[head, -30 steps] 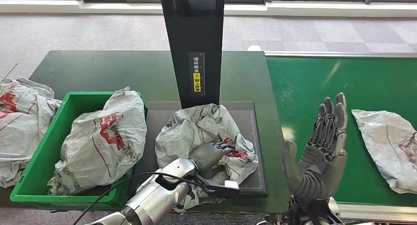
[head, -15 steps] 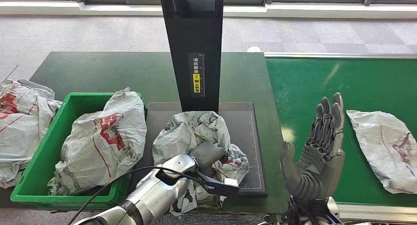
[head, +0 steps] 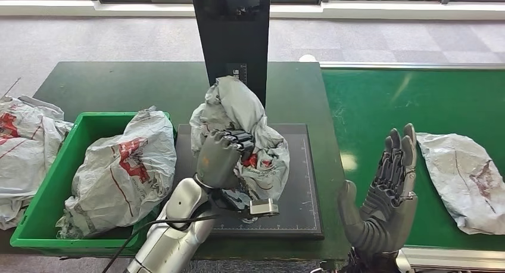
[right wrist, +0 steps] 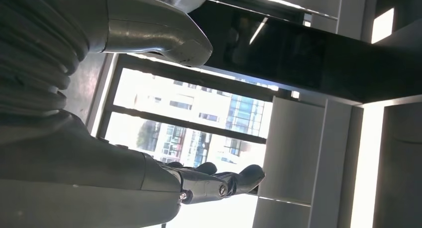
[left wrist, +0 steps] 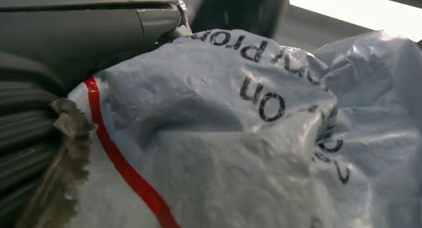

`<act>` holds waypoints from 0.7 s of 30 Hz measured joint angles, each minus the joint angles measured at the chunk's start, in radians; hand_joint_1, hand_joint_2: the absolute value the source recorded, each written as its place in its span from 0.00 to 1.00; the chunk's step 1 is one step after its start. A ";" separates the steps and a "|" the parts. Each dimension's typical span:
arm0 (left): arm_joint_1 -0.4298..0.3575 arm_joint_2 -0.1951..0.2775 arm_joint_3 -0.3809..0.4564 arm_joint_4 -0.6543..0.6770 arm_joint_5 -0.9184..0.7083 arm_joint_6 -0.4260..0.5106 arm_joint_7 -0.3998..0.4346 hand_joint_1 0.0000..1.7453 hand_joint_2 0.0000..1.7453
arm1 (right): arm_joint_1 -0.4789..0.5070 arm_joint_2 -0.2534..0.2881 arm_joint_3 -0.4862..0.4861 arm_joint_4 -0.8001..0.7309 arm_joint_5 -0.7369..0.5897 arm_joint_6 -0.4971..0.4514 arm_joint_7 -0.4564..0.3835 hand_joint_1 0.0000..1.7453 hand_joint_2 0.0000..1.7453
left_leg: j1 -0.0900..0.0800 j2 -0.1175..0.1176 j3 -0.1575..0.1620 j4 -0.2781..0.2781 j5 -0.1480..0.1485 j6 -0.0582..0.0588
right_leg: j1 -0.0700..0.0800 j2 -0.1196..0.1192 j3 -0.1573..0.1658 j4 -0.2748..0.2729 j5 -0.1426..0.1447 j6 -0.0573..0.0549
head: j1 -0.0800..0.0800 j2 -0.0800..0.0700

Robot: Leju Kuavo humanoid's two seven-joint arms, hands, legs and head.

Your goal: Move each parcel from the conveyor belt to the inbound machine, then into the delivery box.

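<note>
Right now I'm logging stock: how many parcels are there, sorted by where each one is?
Held in left hand over the inbound machine: 1
In green delivery box: 1
On conveyor belt: 1
On table left of box: 1
Total: 4 parcels

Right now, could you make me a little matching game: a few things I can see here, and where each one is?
Things:
1. lifted parcel
2. bin parcel
3. belt parcel
4. right hand

Places or states:
A. lying on the green conveyor belt
B. inside the green box
C. open, palm raised, holding nothing
D. held by the left hand above the black scanner plate

Pairs: 1-D, 2-B, 3-A, 4-C
</note>
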 joint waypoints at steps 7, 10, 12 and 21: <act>0.094 0.039 0.046 -0.306 -0.028 0.060 -0.029 1.00 1.00 | -0.002 0.000 0.002 0.000 -0.023 0.010 0.000 0.00 1.00 | 0.000 0.000 -0.001 0.000 0.000 0.000 | 0.000 -0.001 0.000 0.000 0.000 0.000 | 0.000 0.000; 0.116 0.044 0.067 -0.405 -0.054 0.066 -0.039 1.00 1.00 | -0.005 0.000 0.002 0.000 -0.031 0.015 0.000 0.00 1.00 | 0.000 0.000 -0.001 0.000 0.000 0.000 | 0.000 -0.001 0.000 0.000 0.000 0.000 | 0.000 0.000; 0.126 0.048 0.076 -0.446 -0.058 0.067 -0.041 1.00 1.00 | -0.006 0.000 0.002 0.000 -0.032 0.016 0.000 0.00 1.00 | 0.000 0.000 -0.001 0.000 0.000 0.000 | 0.000 -0.001 0.000 0.000 0.000 0.000 | 0.000 0.000; 0.131 0.061 0.133 -0.576 -0.113 0.067 -0.017 1.00 1.00 | -0.014 0.000 0.003 0.000 -0.050 0.028 0.000 0.00 1.00 | 0.000 0.000 -0.001 0.000 0.000 0.000 | 0.000 -0.001 -0.001 0.000 0.000 0.000 | 0.000 0.000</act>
